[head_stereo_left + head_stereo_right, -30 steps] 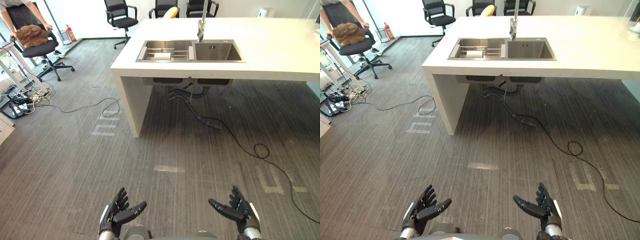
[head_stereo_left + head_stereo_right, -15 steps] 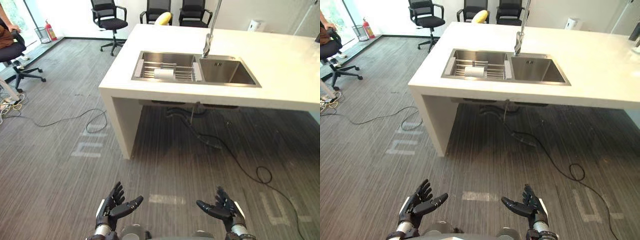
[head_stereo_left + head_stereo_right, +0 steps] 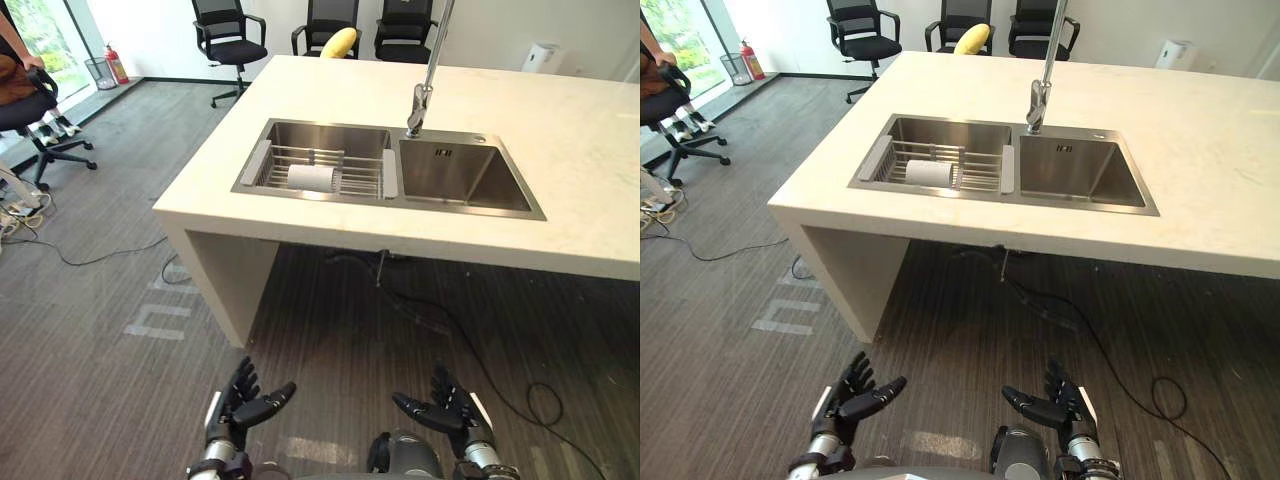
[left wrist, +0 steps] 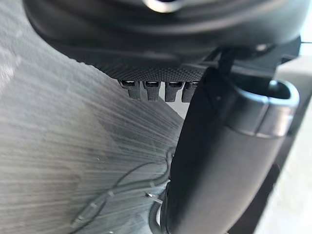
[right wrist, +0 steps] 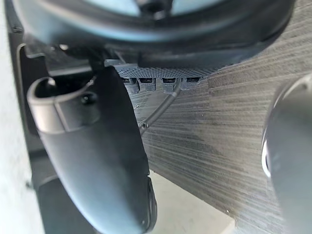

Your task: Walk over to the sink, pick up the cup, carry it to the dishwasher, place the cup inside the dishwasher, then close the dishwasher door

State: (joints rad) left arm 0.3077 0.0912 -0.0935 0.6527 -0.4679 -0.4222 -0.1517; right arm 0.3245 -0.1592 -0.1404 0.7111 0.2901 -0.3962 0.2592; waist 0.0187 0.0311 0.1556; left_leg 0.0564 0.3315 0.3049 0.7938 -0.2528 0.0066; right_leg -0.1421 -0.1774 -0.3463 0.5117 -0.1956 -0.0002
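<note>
Left hand (image 3: 238, 408) and right hand (image 3: 452, 412) sit low at bottom centre of the head views. Palms face each other, fingers straight and spread, nothing in either. Both wrists are cut off by the bottom edge. The wrist views agree: thumb out, fingertips (image 4: 152, 90) in a row, grey carpet past them.

Striped grey carpet floor (image 3: 90, 330) takes the lower half, with pale tape marks at left. White counter (image 3: 590, 160) runs from well left of centre to the right edge, its right end cut off. Steel double sink (image 3: 455, 178) is set into it, upper centre. The left basin holds a wire rack (image 3: 352, 178).

Black office chairs (image 3: 228, 40) line the top edge beyond the counter. Another chair (image 3: 35, 108) is cut by the left edge. Faucet (image 3: 424, 85) stands at the back between the basins, its top out of frame.

Cup (image 3: 311, 177) is a white cylinder lying on its side on the rack; probably the cup, mouth too small to make out. Yellow object (image 3: 338, 42) sits on a far chair, unidentifiable.
</note>
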